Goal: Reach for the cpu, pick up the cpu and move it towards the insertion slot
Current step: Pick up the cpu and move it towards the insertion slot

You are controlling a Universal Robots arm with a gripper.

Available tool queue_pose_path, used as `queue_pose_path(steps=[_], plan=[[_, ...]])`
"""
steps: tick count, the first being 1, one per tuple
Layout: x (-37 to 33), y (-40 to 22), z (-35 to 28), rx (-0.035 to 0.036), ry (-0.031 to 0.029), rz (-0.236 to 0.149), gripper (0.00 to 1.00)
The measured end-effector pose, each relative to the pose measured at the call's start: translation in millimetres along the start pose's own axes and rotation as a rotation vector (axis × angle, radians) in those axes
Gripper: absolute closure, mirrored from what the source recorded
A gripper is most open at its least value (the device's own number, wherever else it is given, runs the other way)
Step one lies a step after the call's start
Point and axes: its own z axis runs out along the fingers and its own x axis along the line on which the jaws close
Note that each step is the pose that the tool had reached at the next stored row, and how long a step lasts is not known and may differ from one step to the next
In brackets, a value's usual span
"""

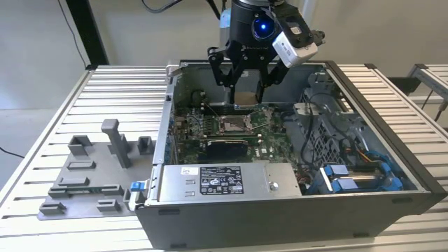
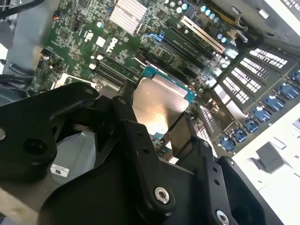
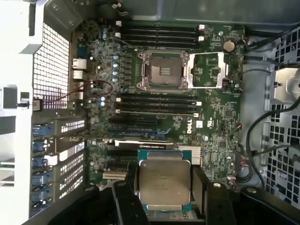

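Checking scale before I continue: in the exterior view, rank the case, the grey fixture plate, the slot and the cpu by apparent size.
1. Case
2. Fixture plate
3. Slot and cpu, held in the claw: they look alike, so unranked.

Open computer case (image 1: 294, 210) lying on the slatted counter (image 1: 119, 89), green motherboard (image 3: 215, 117) showing inside; grey fixture plate (image 1: 91, 178) with upright blocks sitting beside the case toward the exterior view's left; blue plastic brackets (image 1: 350, 176) resting inside the case toward the exterior view's right

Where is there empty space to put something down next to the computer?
Bare slats of the table lie beyond the grey fixture plate, left of the computer case in the exterior view. Inside is crowded: cables, and the gripper holding the cpu above the insertion slot.
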Motion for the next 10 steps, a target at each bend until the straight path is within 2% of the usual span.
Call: queue_pose_path(steps=[6,10], plan=[[-13.5,-0.2,0.0,-0.0001,0.0000,0.000,1.00],[-20.1,-0.3,0.0,0.0000,0.0000,0.000,1.00]])
